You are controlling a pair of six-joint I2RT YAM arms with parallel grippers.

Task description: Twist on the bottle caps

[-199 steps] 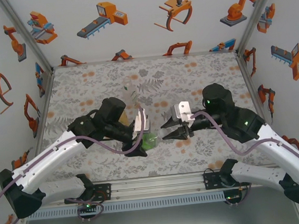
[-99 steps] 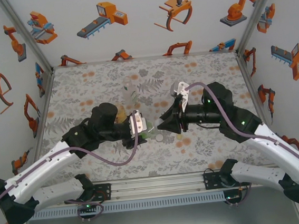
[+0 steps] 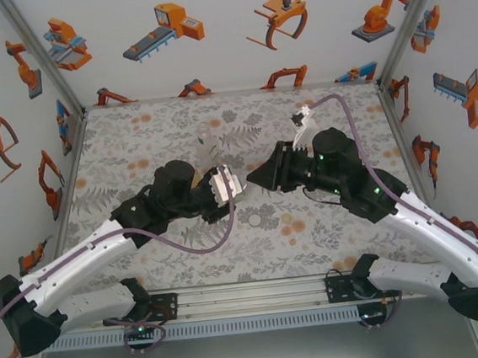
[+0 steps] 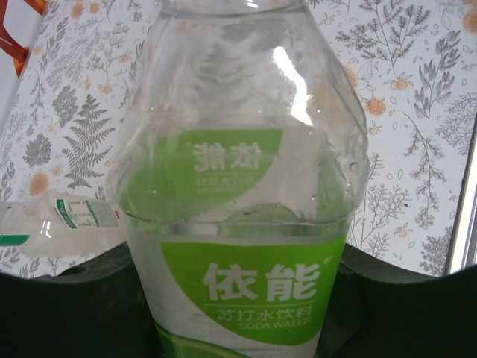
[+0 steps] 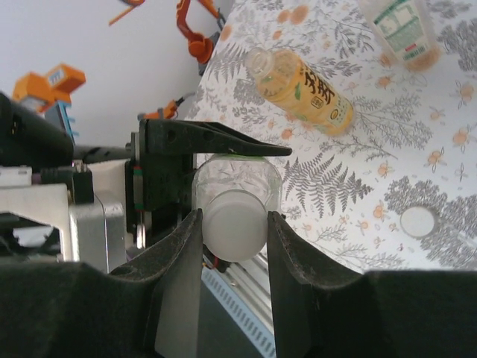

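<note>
The short green bottle, clear with a green label, lies sideways between my two grippers above the table. My left gripper is shut on its labelled body. Its neck points at my right gripper, which is shut on the white cap sitting on the bottle's mouth. The amber-yellow bottle stands uncapped on the mat beyond. The slim clear bottle stands further back. A loose white cap rests on the mat.
The floral mat covers the table between white walls with orange robot stickers. An aluminium rail runs along the near edge by the arm bases. The mat's right half and back strip are open room.
Both grippers shifted toward the back of the table with the green bottle between them. The right wrist turned while shut on the cap. The loose cap stayed put.
</note>
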